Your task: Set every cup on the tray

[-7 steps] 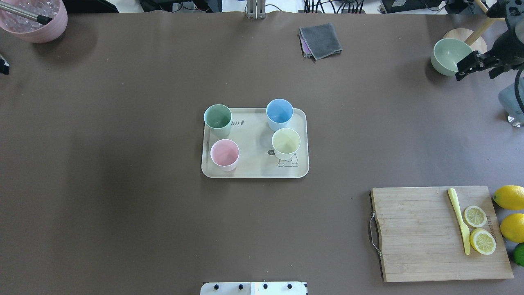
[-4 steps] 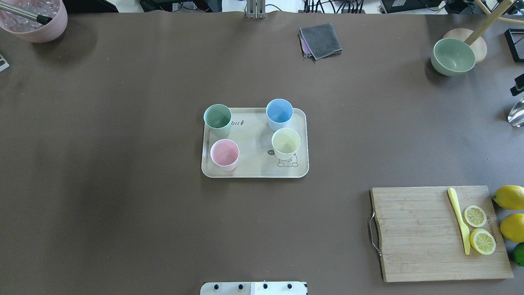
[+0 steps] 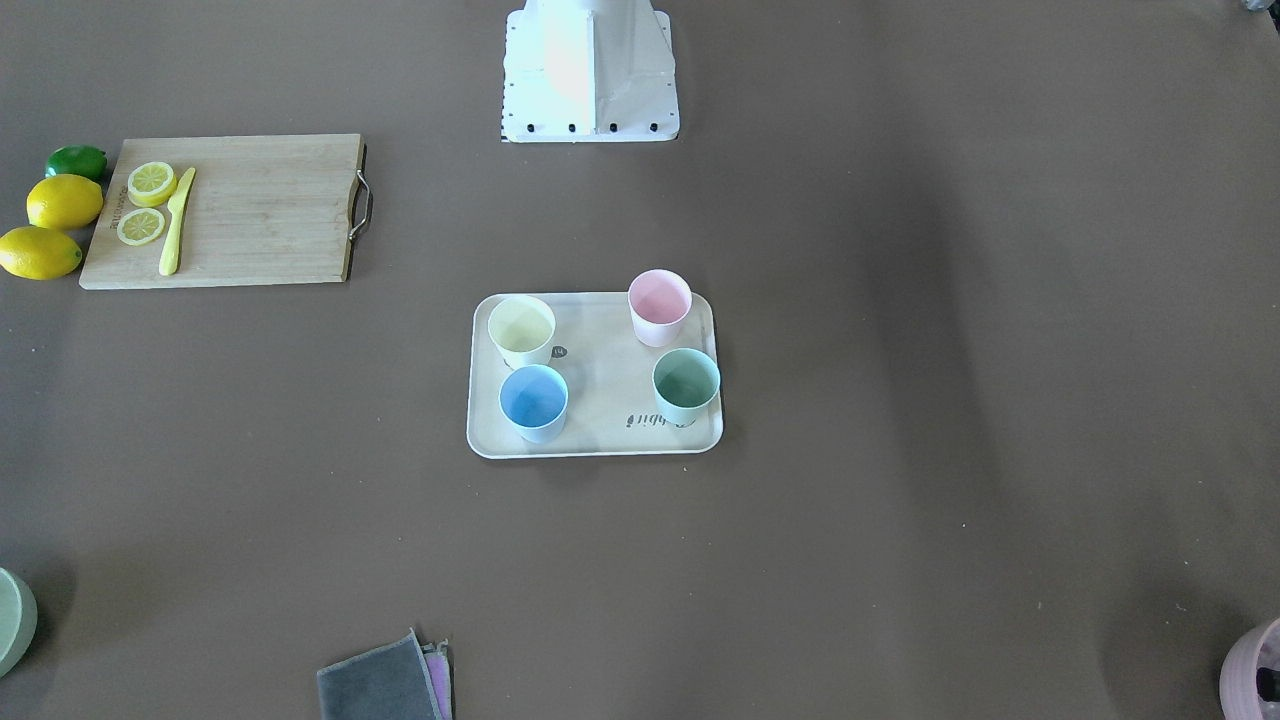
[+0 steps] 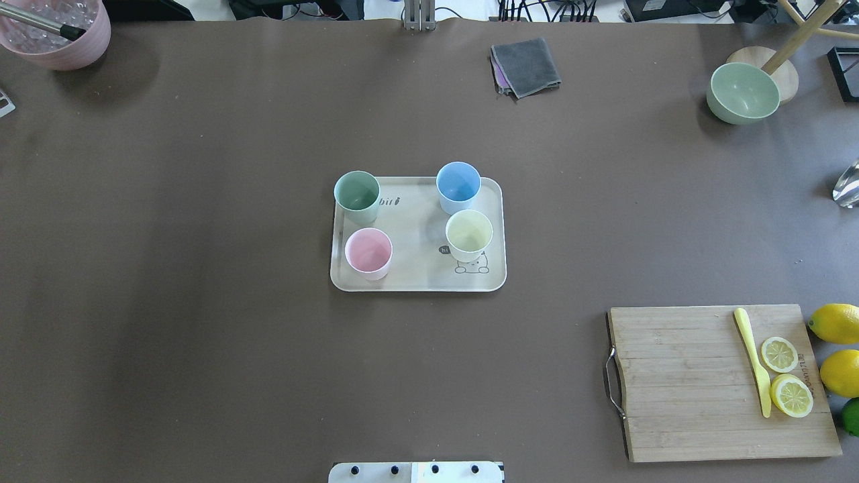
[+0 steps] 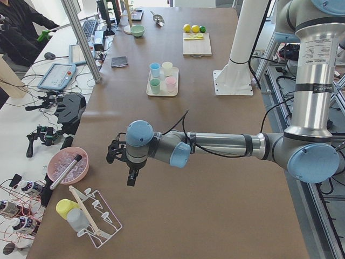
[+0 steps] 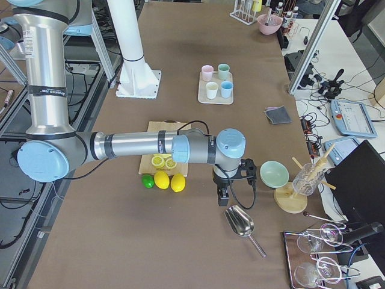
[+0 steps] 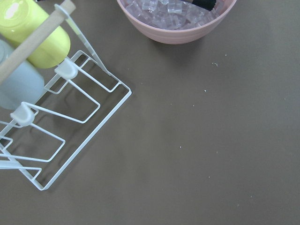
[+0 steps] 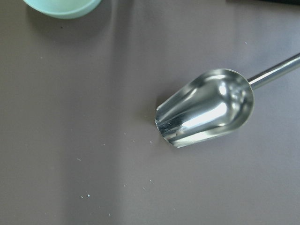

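Observation:
The cream tray (image 4: 416,235) lies at the table's middle. The mint green cup (image 4: 357,194), light blue cup (image 4: 458,184), yellow cup (image 4: 469,233) and pink cup (image 4: 368,251) all stand upright on it. The front view shows the same: tray (image 3: 600,400), yellow (image 3: 521,330), pink (image 3: 660,303), blue (image 3: 533,400), green (image 3: 686,384). My left gripper (image 5: 129,167) hangs over the table's left end, far from the tray. My right gripper (image 6: 222,195) hangs over the right end. Both show only in side views, and both are open.
A wooden cutting board (image 4: 684,382) with lemon slices and a yellow knife lies front right, lemons beside it. A pale-green bowl (image 4: 743,92) and grey cloth (image 4: 525,66) are at the back. A mauve pot (image 4: 57,30) and wire rack (image 7: 61,117) are at the left end. A metal scoop (image 8: 206,108) lies under the right wrist.
The right gripper was in the overhead view beside the green bowl one second ago and has moved out past the right edge. The cups and tray have not moved.

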Controlling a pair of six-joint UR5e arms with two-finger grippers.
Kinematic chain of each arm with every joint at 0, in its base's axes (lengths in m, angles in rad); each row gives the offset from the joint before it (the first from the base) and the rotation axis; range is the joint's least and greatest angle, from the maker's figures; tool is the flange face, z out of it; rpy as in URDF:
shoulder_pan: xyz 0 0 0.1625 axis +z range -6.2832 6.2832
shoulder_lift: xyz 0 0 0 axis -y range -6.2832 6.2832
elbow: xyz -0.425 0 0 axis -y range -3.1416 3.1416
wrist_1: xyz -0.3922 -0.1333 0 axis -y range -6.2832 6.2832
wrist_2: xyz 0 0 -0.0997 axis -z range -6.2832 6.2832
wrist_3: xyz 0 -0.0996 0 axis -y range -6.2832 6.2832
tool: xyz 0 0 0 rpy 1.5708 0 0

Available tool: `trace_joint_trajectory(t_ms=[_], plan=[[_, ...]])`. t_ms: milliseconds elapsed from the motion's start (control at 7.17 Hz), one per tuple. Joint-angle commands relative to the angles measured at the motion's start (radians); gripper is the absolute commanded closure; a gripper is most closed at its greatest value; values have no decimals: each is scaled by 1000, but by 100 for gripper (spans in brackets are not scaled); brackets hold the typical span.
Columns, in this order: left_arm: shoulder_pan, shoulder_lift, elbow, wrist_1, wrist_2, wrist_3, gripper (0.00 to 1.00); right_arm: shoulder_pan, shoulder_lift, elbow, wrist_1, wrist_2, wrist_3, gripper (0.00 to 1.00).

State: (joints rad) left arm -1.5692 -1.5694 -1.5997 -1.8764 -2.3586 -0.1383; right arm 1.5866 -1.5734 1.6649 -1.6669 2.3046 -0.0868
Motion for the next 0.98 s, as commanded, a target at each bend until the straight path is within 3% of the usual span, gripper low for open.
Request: trace_joint_trajectory(t_ms=[0,836], plan=[[-2,28,-45,31,-1,-1,2,36,-37,18,-8,-1,-36,0],[-2,35,-39,33,10,-1,2,35,-34,38,-37,4,-34,0]])
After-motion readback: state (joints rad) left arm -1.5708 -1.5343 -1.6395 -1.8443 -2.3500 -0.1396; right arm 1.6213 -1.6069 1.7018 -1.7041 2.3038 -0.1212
